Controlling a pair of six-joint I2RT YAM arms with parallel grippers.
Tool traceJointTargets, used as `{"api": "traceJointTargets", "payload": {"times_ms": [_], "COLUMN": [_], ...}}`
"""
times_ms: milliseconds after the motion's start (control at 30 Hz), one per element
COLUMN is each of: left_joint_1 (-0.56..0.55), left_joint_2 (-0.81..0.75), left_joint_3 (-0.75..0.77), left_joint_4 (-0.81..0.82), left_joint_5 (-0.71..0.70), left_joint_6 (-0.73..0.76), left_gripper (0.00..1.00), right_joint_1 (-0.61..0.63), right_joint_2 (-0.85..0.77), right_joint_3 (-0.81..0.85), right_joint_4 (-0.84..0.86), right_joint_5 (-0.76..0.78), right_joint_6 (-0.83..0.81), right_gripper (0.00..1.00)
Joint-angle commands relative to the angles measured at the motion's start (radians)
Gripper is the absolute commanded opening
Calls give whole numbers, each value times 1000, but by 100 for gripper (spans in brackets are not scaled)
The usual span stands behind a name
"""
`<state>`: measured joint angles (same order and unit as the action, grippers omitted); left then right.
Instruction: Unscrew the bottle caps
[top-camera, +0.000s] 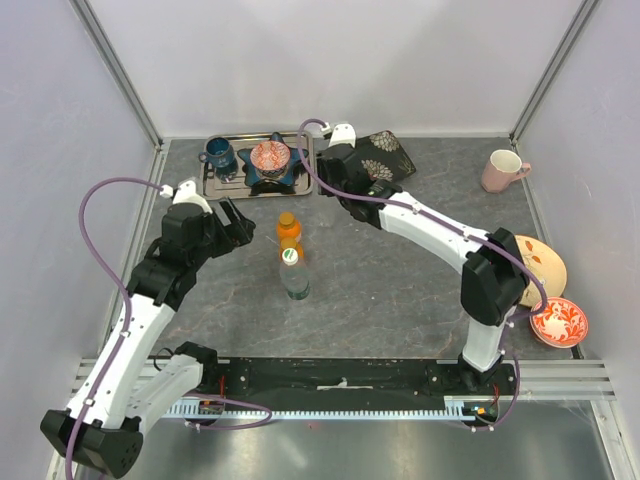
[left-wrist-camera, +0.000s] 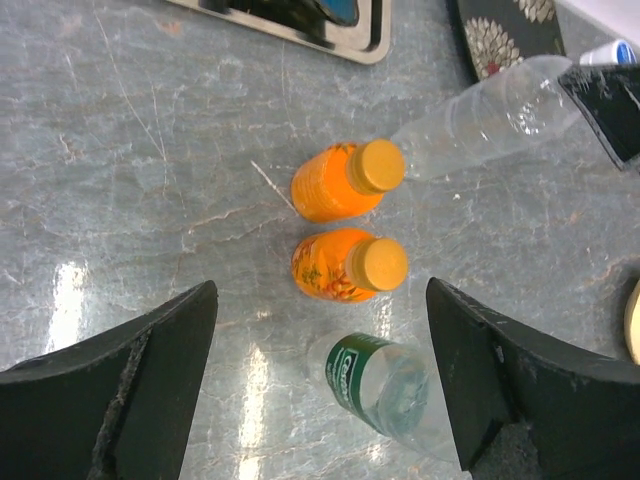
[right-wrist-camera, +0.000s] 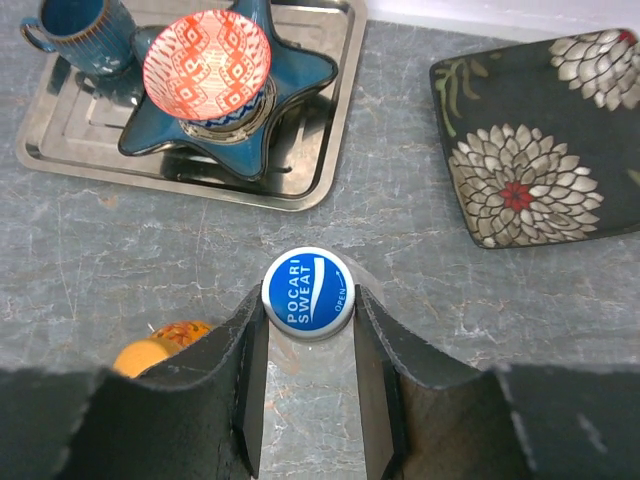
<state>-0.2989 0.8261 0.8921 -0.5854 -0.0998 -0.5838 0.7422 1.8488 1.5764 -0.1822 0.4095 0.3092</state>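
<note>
Pinching blue-and-white cap (right-wrist-camera: 307, 291) | right hand (right-wrist-camera: 307, 303) | round, white lettering on blue

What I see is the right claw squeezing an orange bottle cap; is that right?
Not quite. The bottle cap squeezed by the right gripper is blue and white, not orange; the right wrist view shows it.
</note>
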Motion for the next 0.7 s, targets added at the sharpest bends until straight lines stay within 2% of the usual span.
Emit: {"api": "traceJointTargets", "payload": {"times_ms": [0,133,233,267,333,367,400,433,467,533,567,633,667], "left_joint_1": [-3,-3,-3,-3,-2,-5,-5,-5,-5,-3,-5,-9,-14], "left_joint_2": [39,38,30,45,86,135,165,188,233,266,284,336,355], "left_joint_3": [126,166,145,178,223,264,281,295,310,309,312,326,362], "left_joint_4": [9,56,211,231,246,260,292,320,349,497,545,684,699], "left_joint_5": [-61,-67,26,93,214,350,424,498,649,786,902,1009,1075], "left_joint_6": [22,21,80,93,130,137,139,128,121,67,46,-6,-10], "left_gripper": [91,91,92,93,94,94,94,94,94,97,98,98,98], "right_joint_1": [0,0,-1,-1,-12,-20,-38,-52,-64,-101,-109,-122,-124], "right_joint_2": [-141,-296,-409,-437,-521,-552,-578,-632,-658,-722,-741,-782,-792], "right_joint_3": [-9,-62,-116,-130,-167,-180,-206,-222,-234,-259,-265,-268,-265], "right_joint_4": [9,-23,-59,-86,-109,-123,-126,-126,-126,-125,-125,-125,-125], "right_joint_5": [43,38,-23,-38,-121,-147,-184,-261,-309,-391,-456,-512,-555], "right_joint_6": [-12,19,33,47,62,73,103,117,135,172,180,194,197], "right_gripper": [26,20,17,11,7,3,0,0,0,0,0,0,0]}}
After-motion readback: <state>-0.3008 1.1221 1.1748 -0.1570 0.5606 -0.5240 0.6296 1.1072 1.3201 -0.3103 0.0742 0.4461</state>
